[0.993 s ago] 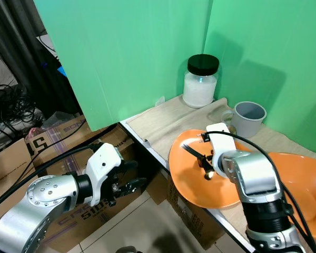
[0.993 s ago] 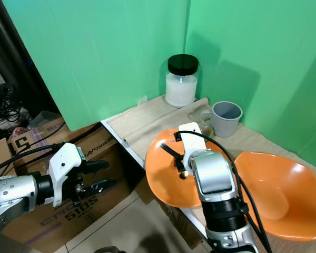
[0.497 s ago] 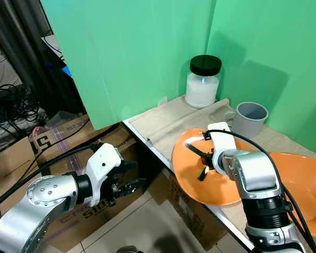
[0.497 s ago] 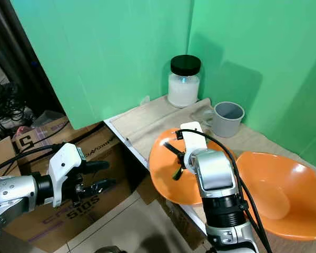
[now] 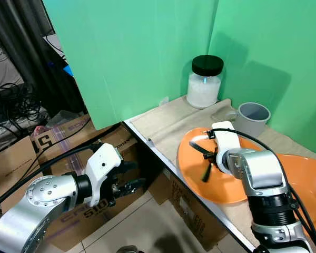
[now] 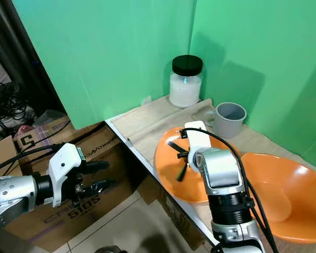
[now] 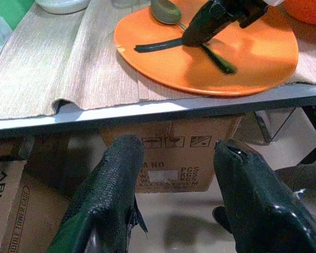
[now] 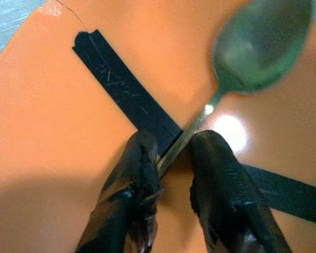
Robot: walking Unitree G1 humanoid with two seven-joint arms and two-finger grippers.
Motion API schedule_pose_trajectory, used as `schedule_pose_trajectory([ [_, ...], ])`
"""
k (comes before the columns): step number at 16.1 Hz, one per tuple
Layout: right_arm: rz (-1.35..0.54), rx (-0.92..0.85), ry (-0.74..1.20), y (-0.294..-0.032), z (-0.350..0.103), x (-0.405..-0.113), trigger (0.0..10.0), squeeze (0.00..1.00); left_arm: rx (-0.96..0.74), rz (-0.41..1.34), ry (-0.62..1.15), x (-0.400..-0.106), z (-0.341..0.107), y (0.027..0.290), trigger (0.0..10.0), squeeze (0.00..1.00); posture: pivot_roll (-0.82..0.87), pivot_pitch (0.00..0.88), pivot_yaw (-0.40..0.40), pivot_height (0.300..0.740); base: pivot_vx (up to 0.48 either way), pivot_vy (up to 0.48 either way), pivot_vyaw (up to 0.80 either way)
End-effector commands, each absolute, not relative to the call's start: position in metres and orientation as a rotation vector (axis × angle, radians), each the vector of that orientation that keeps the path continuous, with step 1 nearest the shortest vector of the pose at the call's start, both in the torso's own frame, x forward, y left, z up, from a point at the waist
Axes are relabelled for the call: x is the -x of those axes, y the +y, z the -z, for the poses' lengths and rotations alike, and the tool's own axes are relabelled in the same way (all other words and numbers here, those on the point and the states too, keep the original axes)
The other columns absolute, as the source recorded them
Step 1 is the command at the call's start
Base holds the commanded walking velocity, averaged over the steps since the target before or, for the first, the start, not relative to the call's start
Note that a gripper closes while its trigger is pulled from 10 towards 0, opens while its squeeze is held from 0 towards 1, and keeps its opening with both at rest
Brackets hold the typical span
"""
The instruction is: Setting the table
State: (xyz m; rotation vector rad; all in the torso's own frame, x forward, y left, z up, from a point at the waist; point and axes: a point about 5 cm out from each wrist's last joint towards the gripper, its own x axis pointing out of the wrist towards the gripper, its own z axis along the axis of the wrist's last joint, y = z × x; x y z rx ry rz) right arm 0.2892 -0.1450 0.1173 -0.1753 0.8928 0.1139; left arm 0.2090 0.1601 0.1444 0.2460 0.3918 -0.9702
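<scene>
Now right gripper (image 8: 171, 153) open around spoon (image 8: 253, 50) over orange plate (image 8: 52, 158); left gripper (image 7: 174, 174) apart.

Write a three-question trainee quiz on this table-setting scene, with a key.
1. True or false: the right tool is shut on the metal spoon over the round orange plate.
2. The left tool is: A) open, above table level near the cardboard boxes; B) shut on a mug; C) resting on the plate.
3. Fill in: the glass jar with white contents has a ___ lid.
Key: 1 false; 2 A; 3 black.
</scene>
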Motion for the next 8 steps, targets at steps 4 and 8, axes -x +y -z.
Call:
schedule_pose_trajectory([
  [4, -0.099, 0.181, 0.975, -0.1549, -0.1078, -0.2779, 0.0, 0.0, -0.258, 0.968, 0.4, -0.2095, -0.1446, 0.1629, 10.0, 0.0, 0.1, 0.0, 0.078, 0.74, 0.0, 0.0, 0.0],
  [8, -0.146, 0.171, 0.959, -0.1509, -0.112, -0.2722, 0.0, 0.0, -0.258, 0.967, 0.4, -0.2112, -0.1428, 0.1631, 10.0, 0.0, 0.09, 0.0, 0.081, 0.74, 0.0, 0.0, 0.0],
])
